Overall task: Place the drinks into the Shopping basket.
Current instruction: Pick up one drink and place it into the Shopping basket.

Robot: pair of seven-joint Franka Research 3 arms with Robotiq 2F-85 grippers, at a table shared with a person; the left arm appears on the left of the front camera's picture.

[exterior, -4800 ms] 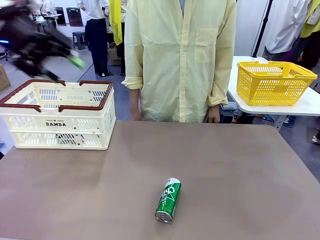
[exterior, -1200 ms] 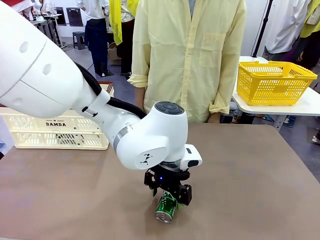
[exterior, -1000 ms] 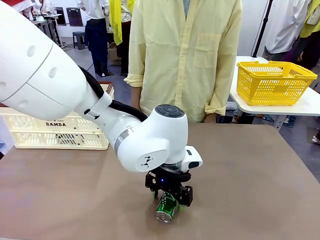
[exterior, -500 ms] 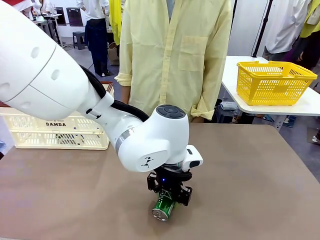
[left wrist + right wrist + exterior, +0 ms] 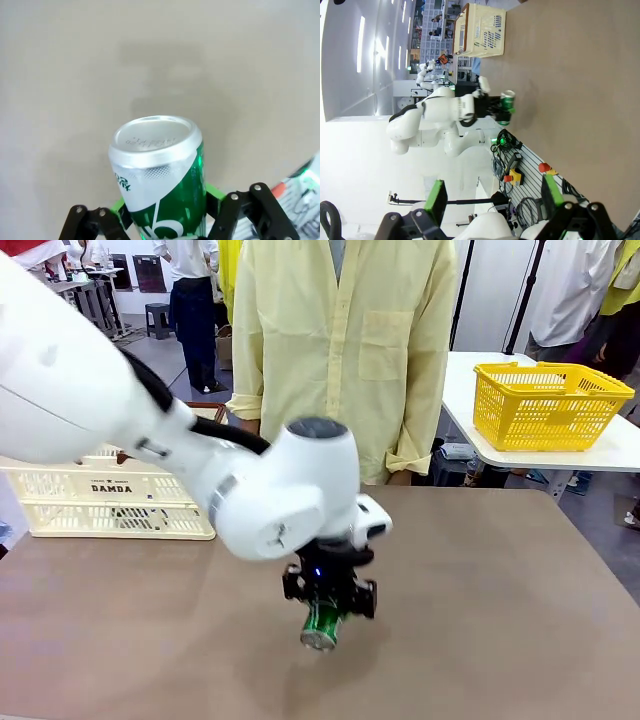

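Observation:
A green drink can with a silver top hangs tilted just above the brown table, near the front middle. My left gripper is shut on it from above. In the left wrist view the can stands between the green pads, its silver end pointing away and its shadow on the table beneath. The cream Shopping basket with "DAMDA" on its front stands at the table's far left, partly hidden behind my left arm. The right wrist view shows the basket and the held can from afar. My right gripper is open and holds nothing.
A person in a pale yellow shirt stands at the far edge of the table. A yellow mesh basket sits on a white side table at the right. The right half of the brown table is bare.
My left gripper closed on the green can and raised it off the table, shifting slightly left. The person moved a little to the left.

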